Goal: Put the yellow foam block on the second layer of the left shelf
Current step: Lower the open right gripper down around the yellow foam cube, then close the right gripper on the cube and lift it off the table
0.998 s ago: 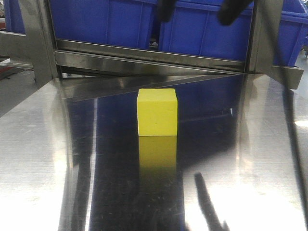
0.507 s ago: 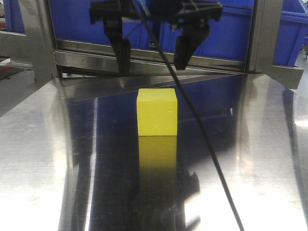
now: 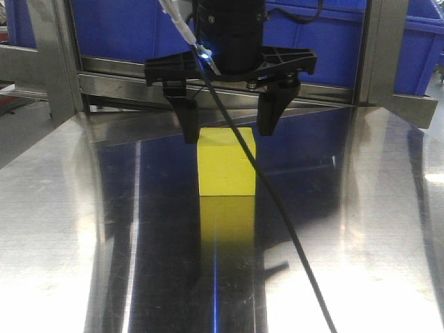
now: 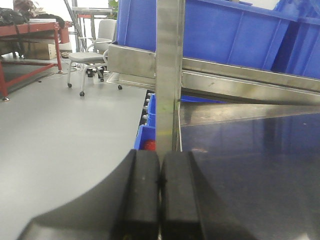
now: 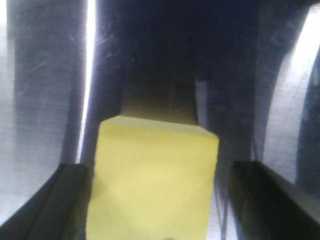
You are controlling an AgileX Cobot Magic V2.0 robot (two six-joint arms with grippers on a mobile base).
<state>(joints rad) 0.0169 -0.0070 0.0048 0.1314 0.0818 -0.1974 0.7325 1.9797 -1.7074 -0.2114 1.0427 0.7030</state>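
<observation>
The yellow foam block (image 3: 225, 170) stands on the shiny steel surface (image 3: 62, 229), in the middle of the front view. My right gripper (image 3: 227, 132) hangs over it, open, with one black finger at each upper side of the block. Neither finger visibly presses it. In the right wrist view the block (image 5: 152, 180) fills the gap of the gripper (image 5: 162, 167), with a little room on each side. My left gripper (image 4: 160, 157) is shut on nothing, at the surface's left edge by a steel shelf post (image 4: 170, 60). Which shelf layer is which I cannot tell.
A steel shelf rail (image 3: 208, 87) runs right behind the block, with blue bins (image 3: 132, 28) above it. A black cable (image 3: 284, 215) hangs from the right arm in front of the block. Left of the shelf lie open floor, a chair (image 4: 92, 55) and a red table (image 4: 30, 35).
The right gripper has come down from the top of the view, still open, until its fingers straddle the block's top. The block has not moved.
</observation>
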